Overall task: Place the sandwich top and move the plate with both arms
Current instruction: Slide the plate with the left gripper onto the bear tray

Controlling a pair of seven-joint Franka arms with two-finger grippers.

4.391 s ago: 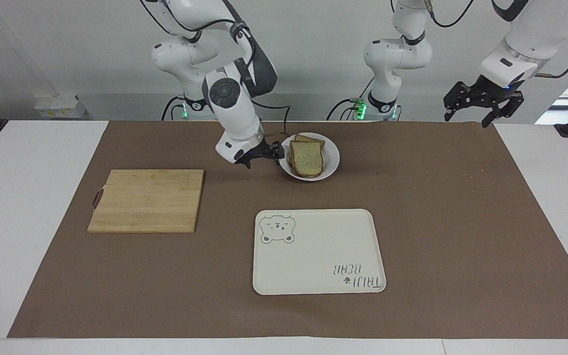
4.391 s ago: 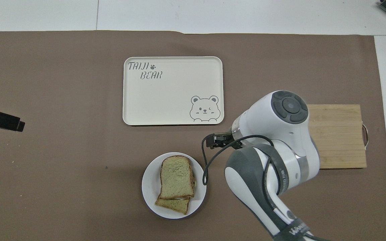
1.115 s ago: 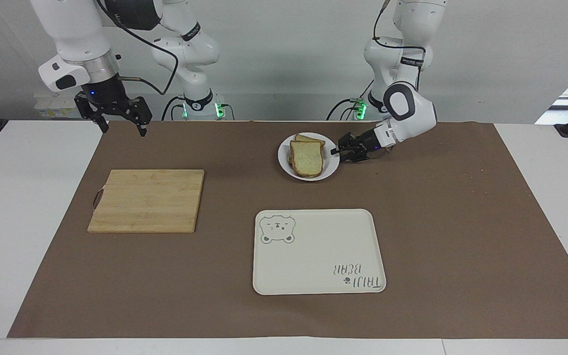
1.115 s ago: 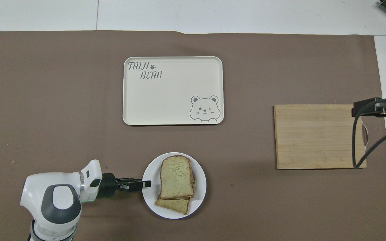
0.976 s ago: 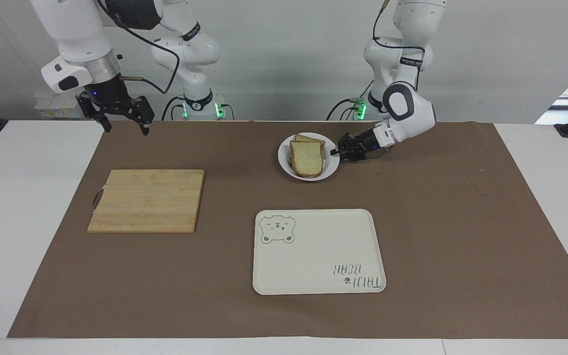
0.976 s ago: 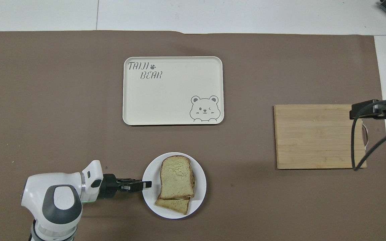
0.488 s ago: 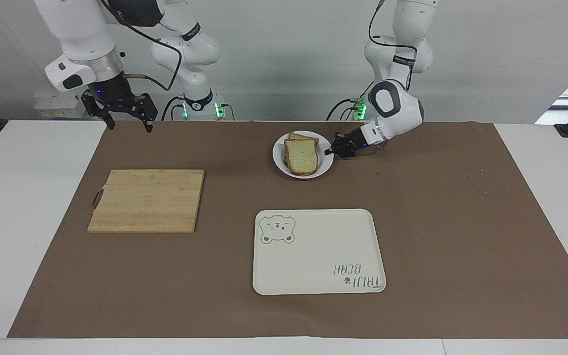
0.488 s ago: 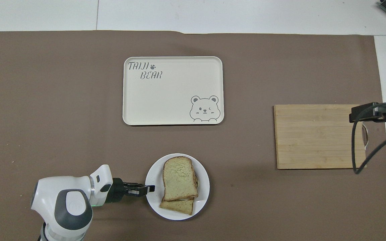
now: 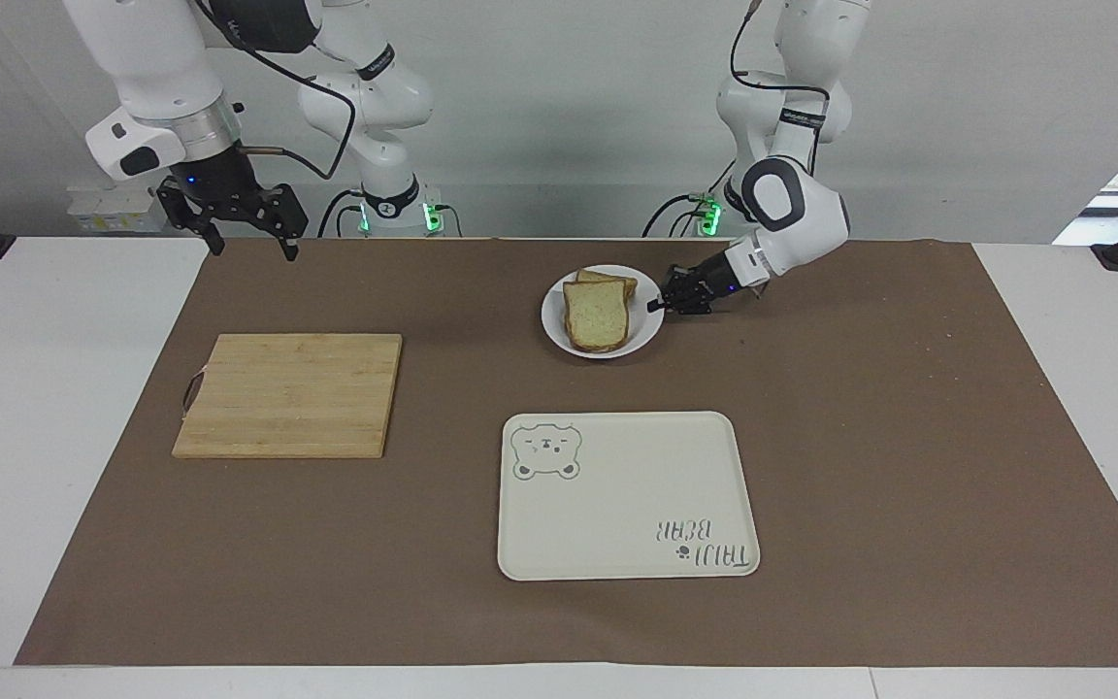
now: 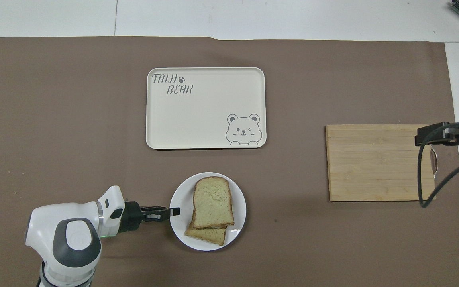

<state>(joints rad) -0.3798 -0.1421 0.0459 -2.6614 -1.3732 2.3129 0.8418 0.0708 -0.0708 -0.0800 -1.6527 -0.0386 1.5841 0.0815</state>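
My sandwich top [image 10: 212, 202] covers most of the lower slice [image 10: 205, 235]; any filling is hidden. My right gripper [image 10: 432, 134] is mostly cut off by the overhead view's edge. Where my left gripper [image 9: 658, 302] meets the plate [image 9: 651, 335] rim is plain to see in the overhead view.

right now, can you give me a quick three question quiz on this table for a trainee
1. True or false: the sandwich top already lies on the other bread slice on the white plate.
2. Which gripper is at the plate's rim? A) the left gripper B) the right gripper
3. Fill in: the bear tray lies ____ from the robots than the plate.

Key
1. True.
2. A. The left gripper is shut on the rim at the side toward the left arm's end of the table; the right gripper hangs open, up near the cutting board's end, and waits.
3. Farther.
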